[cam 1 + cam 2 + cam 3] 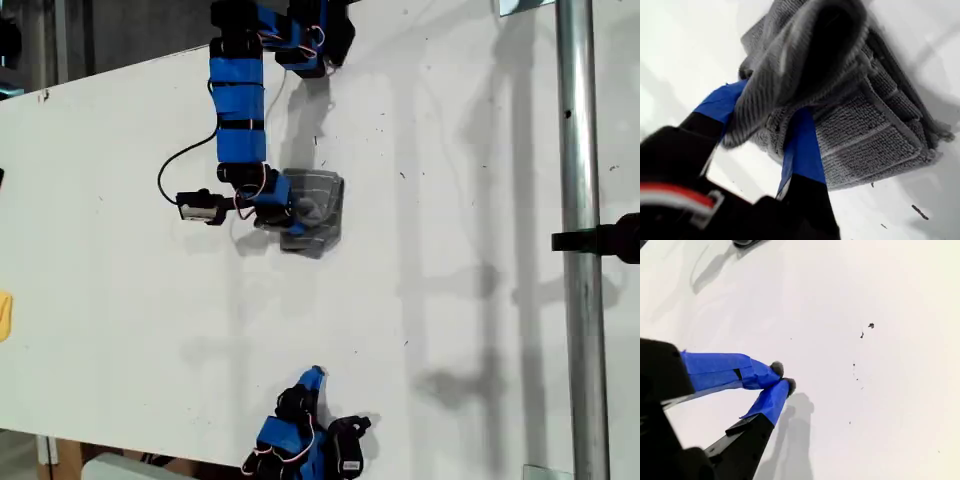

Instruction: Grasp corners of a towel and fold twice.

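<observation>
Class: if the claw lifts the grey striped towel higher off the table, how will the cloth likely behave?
Probably floppy: the towel already drapes limply over my first claw. Likely light, since one pinch lifts a fold. The folded stack may come undone if raised.

One folded towel (318,208), two blue arms, two grippers, one white table (450,300), one metal pole (580,250).

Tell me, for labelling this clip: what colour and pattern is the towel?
The towel is grey with thin, evenly spaced paler stripes, clearest in the first wrist view.
</observation>
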Tool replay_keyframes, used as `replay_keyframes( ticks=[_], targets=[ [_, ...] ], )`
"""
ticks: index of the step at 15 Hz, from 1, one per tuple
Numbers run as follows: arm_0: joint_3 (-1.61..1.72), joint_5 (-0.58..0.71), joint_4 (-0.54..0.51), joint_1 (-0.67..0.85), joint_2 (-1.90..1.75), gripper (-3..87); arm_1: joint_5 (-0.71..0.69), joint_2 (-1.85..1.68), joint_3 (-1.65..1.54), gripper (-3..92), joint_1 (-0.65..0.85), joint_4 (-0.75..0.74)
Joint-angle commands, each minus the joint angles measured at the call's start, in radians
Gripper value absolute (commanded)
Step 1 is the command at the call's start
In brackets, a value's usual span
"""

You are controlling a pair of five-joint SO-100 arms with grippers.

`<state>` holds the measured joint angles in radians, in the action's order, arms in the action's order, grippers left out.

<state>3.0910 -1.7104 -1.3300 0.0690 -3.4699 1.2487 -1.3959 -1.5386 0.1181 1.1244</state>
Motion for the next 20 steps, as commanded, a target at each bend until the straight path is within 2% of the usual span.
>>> replay_keyframes(
  ticks=[1, 3, 4, 5, 6, 7, 8, 9, 10, 12, 13, 14, 20],
  targets=[
    [0.018, -0.087, 0.015, 0.005, -0.006, 3.7, -0.052, -0.179, 0.086, 41.2, 0.069, 0.071],
    [0.020, -0.117, 0.012, 0.009, -0.006, 7.3, -0.150, -0.451, 0.051, 37.0, 0.202, 0.163],
    [0.020, -0.106, 0.012, 0.011, -0.006, 8.4, -0.172, -0.591, -0.023, 31.3, 0.259, 0.184],
    [0.020, -0.100, 0.011, 0.006, -0.006, 8.4, -0.164, -0.736, -0.163, 19.5, 0.314, 0.207],
    [0.020, -0.104, 0.011, 0.000, -0.006, 8.7, -0.104, -0.923, -0.371, 7.2, 0.351, 0.206],
    [0.020, -0.123, 0.011, 0.008, -0.006, 8.7, -0.038, -1.127, -0.594, 1.5, 0.359, 0.190],
    [0.020, -0.137, 0.011, 0.017, -0.006, 8.7, 0.017, -1.313, -0.798, -0.3, 0.351, 0.172],
    [0.020, -0.103, 0.011, 0.028, -0.006, 8.7, 0.066, -1.474, -0.979, -0.3, 0.327, 0.156],
    [0.020, 0.078, 0.011, 0.031, -0.006, 8.7, 0.106, -1.631, -1.129, -0.3, 0.321, 0.175],
    [0.021, 0.647, 0.017, 0.025, -0.006, 8.6, 0.173, -1.899, -1.318, -0.3, 0.314, 0.270],
    [0.028, 0.721, 0.034, 0.026, -0.006, 8.5, 0.245, -1.888, -1.356, 0.1, 0.281, 0.264],
    [0.028, 0.710, 0.031, 0.029, -0.006, 8.5, 0.282, -1.888, -1.358, 7.3, 0.273, 0.285],
    [0.028, 0.709, 0.031, 0.029, -0.006, 8.5, 0.250, -1.890, -1.355, 8.5, 0.308, 0.291]
  ],
)
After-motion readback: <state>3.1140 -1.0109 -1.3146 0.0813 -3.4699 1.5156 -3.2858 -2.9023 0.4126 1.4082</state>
